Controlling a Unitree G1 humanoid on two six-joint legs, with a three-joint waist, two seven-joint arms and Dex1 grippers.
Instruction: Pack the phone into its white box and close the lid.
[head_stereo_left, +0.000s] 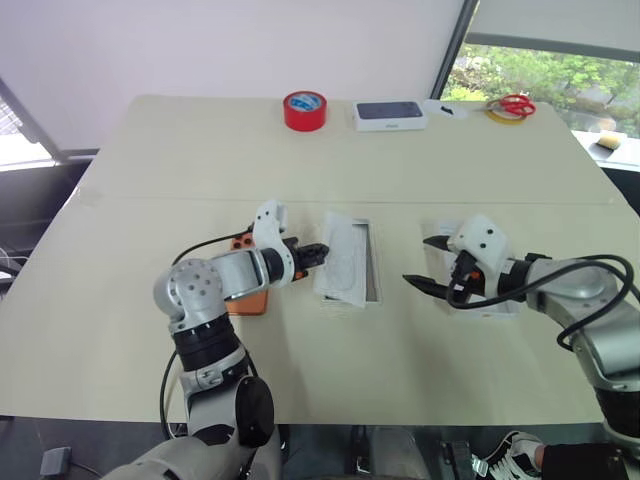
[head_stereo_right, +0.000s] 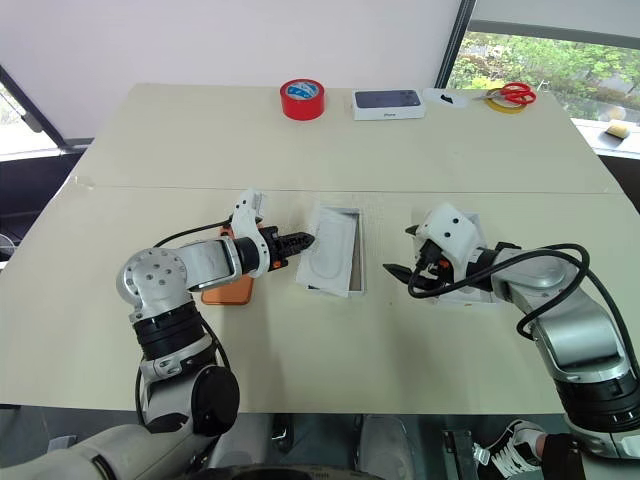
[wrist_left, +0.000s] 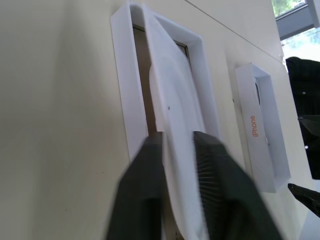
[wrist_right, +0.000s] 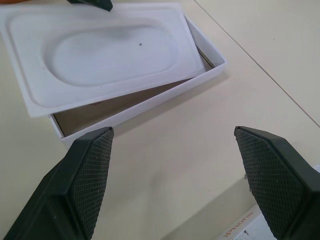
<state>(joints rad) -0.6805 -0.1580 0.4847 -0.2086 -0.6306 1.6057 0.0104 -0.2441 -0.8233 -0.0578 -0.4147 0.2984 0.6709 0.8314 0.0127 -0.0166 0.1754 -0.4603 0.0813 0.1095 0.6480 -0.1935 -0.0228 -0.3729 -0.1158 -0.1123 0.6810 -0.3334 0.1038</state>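
The white box (head_stereo_left: 373, 262) lies open at mid-table, its brown floor partly showing. A flat white insert (wrist_right: 100, 55) with a rounded recess rests askew on top of it. My left gripper (head_stereo_left: 320, 250) is at the insert's near-left edge, jaws a little apart with that edge between them. The orange phone (head_stereo_left: 247, 302) lies flat on the table under my left forearm, mostly hidden. On the right the lid (wrist_left: 260, 150) lies inside-up beneath my right arm. My right gripper (head_stereo_left: 415, 260) hovers open and empty between lid and box.
At the table's far edge sit a red tape roll (head_stereo_left: 305, 110), a dark-blue-topped white box (head_stereo_left: 389, 115), and red scissors (head_stereo_left: 515, 104) on a yellow tape ring. Bare tabletop (head_stereo_left: 200, 170) stretches between these and the box.
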